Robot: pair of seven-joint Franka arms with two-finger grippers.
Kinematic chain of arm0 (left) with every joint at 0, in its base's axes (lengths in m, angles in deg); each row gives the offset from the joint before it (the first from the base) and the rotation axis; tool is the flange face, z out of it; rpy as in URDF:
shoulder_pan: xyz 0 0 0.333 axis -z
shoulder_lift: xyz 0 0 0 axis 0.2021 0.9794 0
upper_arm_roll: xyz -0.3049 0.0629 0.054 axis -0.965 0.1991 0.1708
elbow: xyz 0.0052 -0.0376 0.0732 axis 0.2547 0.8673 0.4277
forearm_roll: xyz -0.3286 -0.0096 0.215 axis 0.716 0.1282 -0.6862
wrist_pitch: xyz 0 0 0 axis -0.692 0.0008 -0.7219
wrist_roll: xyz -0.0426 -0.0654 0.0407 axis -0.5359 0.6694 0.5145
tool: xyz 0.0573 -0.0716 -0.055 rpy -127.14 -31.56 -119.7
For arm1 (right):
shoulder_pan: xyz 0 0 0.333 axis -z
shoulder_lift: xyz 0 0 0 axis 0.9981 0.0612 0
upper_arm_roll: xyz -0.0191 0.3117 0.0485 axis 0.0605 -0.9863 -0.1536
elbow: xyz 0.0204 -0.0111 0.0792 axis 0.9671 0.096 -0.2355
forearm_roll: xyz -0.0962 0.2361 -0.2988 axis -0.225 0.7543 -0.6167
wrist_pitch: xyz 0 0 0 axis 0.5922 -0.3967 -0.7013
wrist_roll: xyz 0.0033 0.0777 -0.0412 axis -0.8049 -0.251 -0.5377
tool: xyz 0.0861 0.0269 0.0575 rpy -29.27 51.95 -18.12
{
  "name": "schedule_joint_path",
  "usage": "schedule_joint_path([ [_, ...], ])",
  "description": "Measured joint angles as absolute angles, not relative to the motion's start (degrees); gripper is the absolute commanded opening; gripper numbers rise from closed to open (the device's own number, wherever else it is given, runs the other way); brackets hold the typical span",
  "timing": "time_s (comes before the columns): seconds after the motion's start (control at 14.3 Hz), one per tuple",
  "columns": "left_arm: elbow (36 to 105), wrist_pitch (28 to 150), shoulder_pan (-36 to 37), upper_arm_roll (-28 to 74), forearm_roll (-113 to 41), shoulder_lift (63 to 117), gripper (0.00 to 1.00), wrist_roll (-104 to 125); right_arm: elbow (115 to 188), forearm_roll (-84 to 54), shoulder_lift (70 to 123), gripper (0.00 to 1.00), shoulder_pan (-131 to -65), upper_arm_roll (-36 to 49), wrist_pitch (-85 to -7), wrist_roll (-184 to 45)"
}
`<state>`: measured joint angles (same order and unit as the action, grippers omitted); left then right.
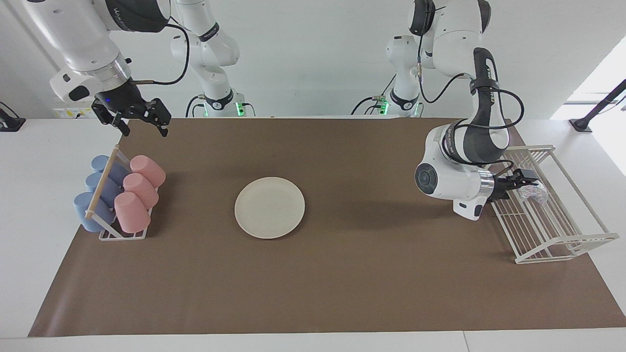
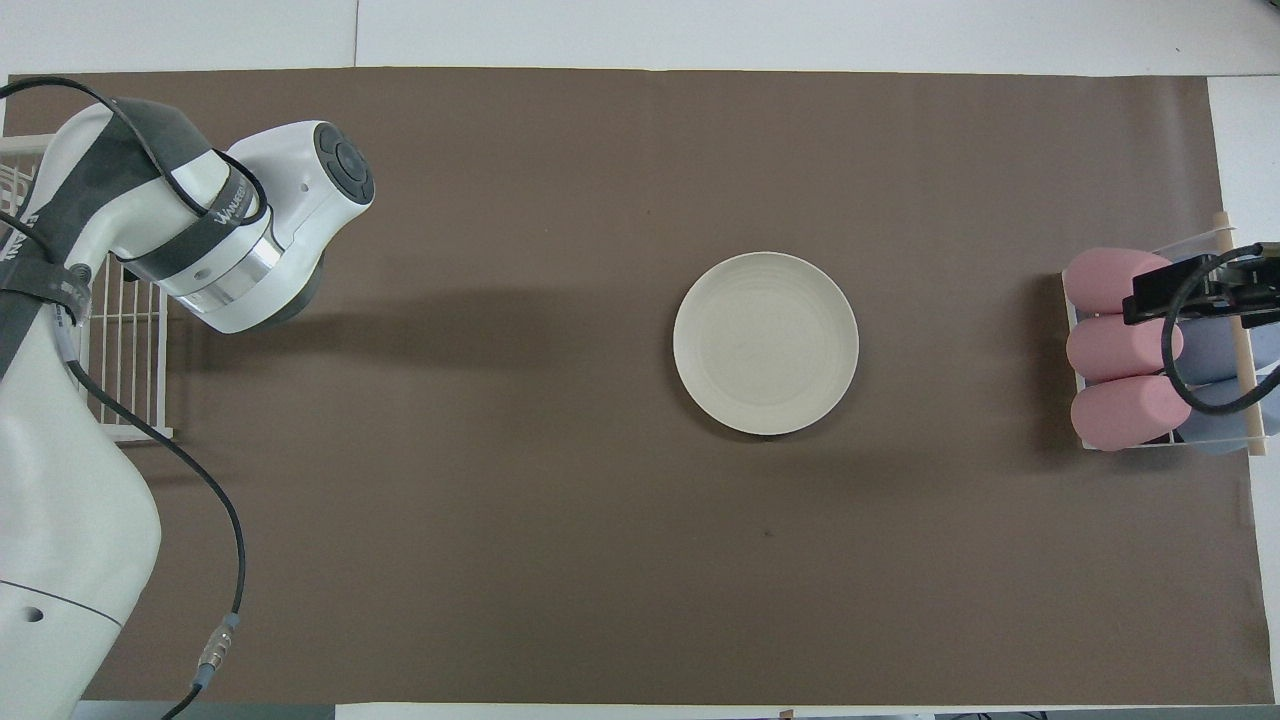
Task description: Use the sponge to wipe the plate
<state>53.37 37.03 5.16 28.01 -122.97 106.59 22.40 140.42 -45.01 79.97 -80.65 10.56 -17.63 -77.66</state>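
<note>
The cream-white plate [image 1: 269,207] [image 2: 765,343] lies flat at the middle of the brown mat, with nothing on it. The sponge [image 1: 536,194], a small silvery pad, rests inside the white wire rack [image 1: 562,239] at the left arm's end of the table. My left gripper [image 1: 524,183] reaches sideways into that rack; its fingers stand open right beside the sponge and no longer clamp it. In the overhead view the left arm hides both this gripper and the sponge. My right gripper [image 1: 142,124] hangs open and empty above the cup holder's end of the mat.
A wooden-bar holder at the right arm's end carries pink cups [image 1: 137,188] [image 2: 1120,350] and blue cups [image 1: 95,195] lying on their sides. The wire rack [image 2: 120,350] shows partly under the left arm. The brown mat [image 1: 342,283] covers most of the table.
</note>
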Motion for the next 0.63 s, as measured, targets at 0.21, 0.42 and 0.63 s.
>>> schedule_joint_path([
  [0.21,53.0,37.2,5.2,28.0,-120.2,106.5,1.0,22.4,140.4,-45.0,80.0,1.0,-80.7,10.6,-17.6,-77.7],
  [0.42,50.2,37.3,4.0,28.1,-110.8,105.2,1.0,21.8,140.4,-45.0,80.0,1.0,-80.7,10.6,-17.6,-77.7],
  [0.63,48.3,37.6,1.3,28.4,-99.1,99.9,1.0,18.3,140.4,-45.0,80.0,1.0,-80.8,10.4,-17.6,-77.7],
])
